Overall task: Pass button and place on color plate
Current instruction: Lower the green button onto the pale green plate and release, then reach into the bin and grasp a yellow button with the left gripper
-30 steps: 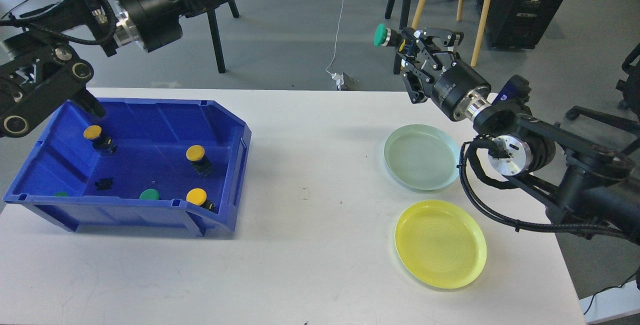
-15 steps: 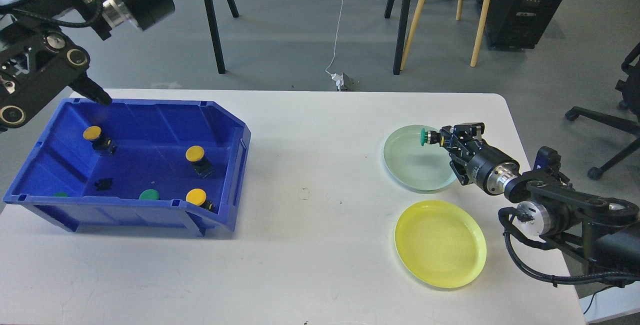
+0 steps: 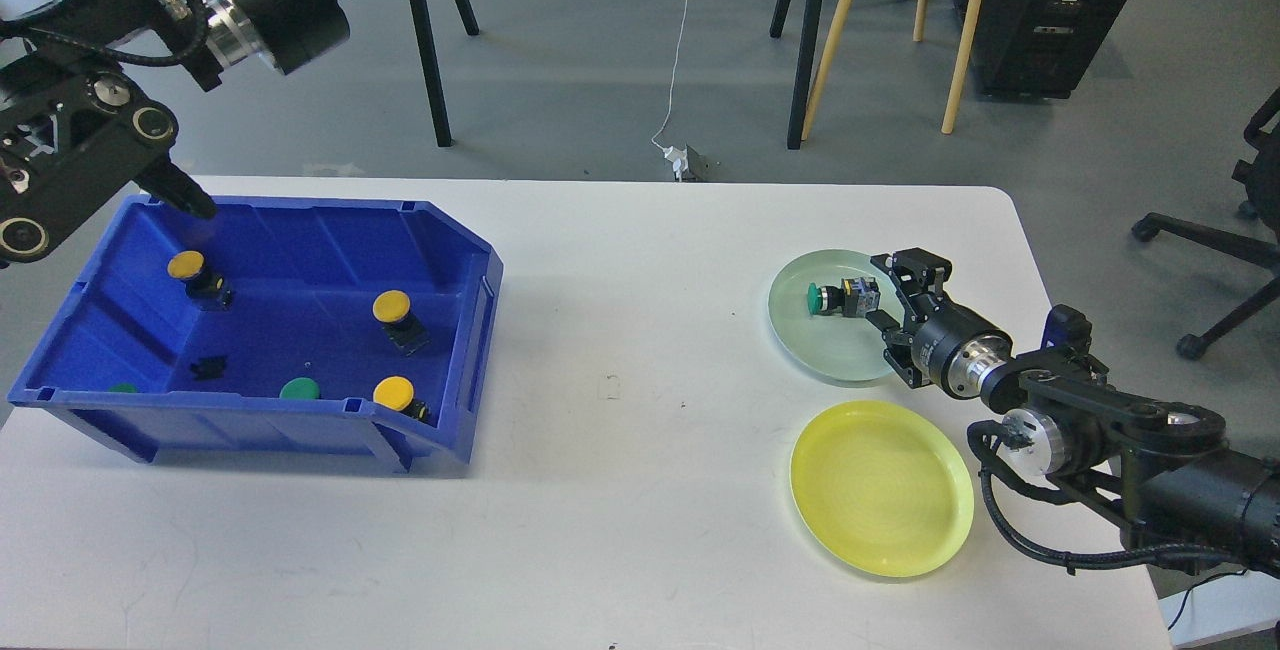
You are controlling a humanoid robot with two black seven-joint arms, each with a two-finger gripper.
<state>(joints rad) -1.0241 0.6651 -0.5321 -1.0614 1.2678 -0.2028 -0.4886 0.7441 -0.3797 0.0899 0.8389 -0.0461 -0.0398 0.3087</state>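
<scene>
step: release & back off. Green button [image 3: 830,299] lies on its side in the pale green plate [image 3: 800,340], cap toward the desk's left edge, body toward the right gripper [image 3: 882,296].
jaws, R: spread open around/just past the button's body end, holding nothing as far as I can see; contact w/ the body too close to call.
jaws, L: left gripper [image 3: 185,198] is up beyond the blue bin's [image 3: 440,330] back edge, fingers at or past the picture's top edge, so can't tell open or closed.
doing it well: I'd pull straight back toward the desk's right edge, w/o dragging the button or tipping the plate rim.
edges: green plate near the right edge, back half; yellow plate [image 3: 882,490] just in front of it, nearer the front-right corner.
room: mid desk bare, wide lane btwn bin & plates. Yellow buttons [image 3: 391,307] left in bin.
</scene>
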